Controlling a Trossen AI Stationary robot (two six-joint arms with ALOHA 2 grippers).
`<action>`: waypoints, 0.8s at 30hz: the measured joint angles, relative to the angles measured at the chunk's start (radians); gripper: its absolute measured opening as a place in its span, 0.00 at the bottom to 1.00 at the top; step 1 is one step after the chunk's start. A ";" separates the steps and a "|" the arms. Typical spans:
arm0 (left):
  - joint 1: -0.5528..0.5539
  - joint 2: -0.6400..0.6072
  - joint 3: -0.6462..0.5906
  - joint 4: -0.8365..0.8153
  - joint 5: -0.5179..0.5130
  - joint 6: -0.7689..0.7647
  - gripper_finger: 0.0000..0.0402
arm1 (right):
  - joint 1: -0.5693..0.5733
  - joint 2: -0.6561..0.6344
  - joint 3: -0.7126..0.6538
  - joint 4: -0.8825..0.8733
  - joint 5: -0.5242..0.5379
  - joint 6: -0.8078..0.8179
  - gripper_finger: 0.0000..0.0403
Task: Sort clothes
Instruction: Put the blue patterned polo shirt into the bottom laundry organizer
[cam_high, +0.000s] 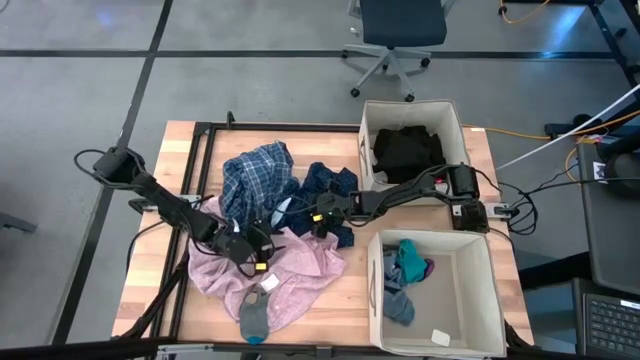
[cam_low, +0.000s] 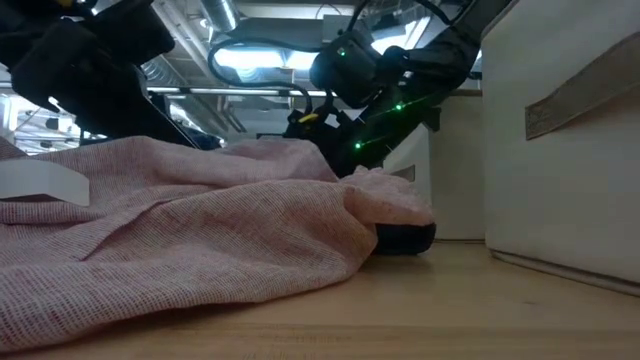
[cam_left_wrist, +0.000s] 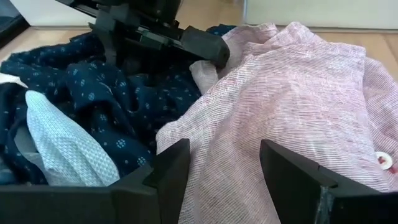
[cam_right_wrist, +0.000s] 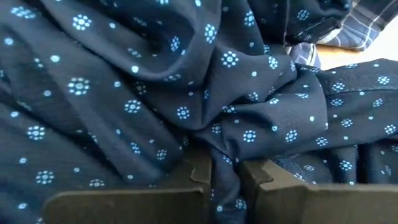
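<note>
A pale pink garment (cam_high: 285, 268) lies spread on the table's near middle and fills the low view (cam_low: 200, 230). A navy dotted garment (cam_high: 335, 190) lies beside it, with a blue plaid one (cam_high: 257, 172) farther left. A grey-teal sock (cam_high: 255, 317) lies on the pink garment's near edge. My left gripper (cam_high: 247, 250) is open, its fingers on either side of a rise of pink cloth (cam_left_wrist: 230, 143). My right gripper (cam_high: 322, 218) is shut on the navy dotted garment (cam_right_wrist: 186, 93). My left gripper stands open over the pink garment; whether its fingers (cam_left_wrist: 171, 168) touch the cloth I cannot tell. My right gripper pinches a bunched fold of the navy dotted garment (cam_right_wrist: 222, 168) between its two fingers. It comes from the table's right side, slanting down. The rest of the garment lies slack on the pile.
Two beige fabric bins stand at the right: the far one (cam_high: 372, 120) holds a black garment (cam_high: 405, 152), the near one (cam_high: 480, 262) holds teal and grey pieces (cam_high: 402, 272). The near bin's wall (cam_low: 560, 150) shows close in the low view. Bare wood shows along the table's near edge (cam_high: 330, 320).
</note>
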 joint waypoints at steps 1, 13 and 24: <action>-0.004 0.000 0.000 0.000 0.000 -0.001 0.46 | 0.000 0.000 0.000 -0.002 0.000 -0.004 0.06; -0.029 0.000 0.000 0.004 0.181 -0.018 0.46 | 0.000 0.000 -0.002 0.012 0.054 -0.075 0.08; -0.109 -0.127 -0.066 0.109 0.179 0.066 0.46 | 0.000 -0.002 -0.001 0.012 0.059 -0.075 0.08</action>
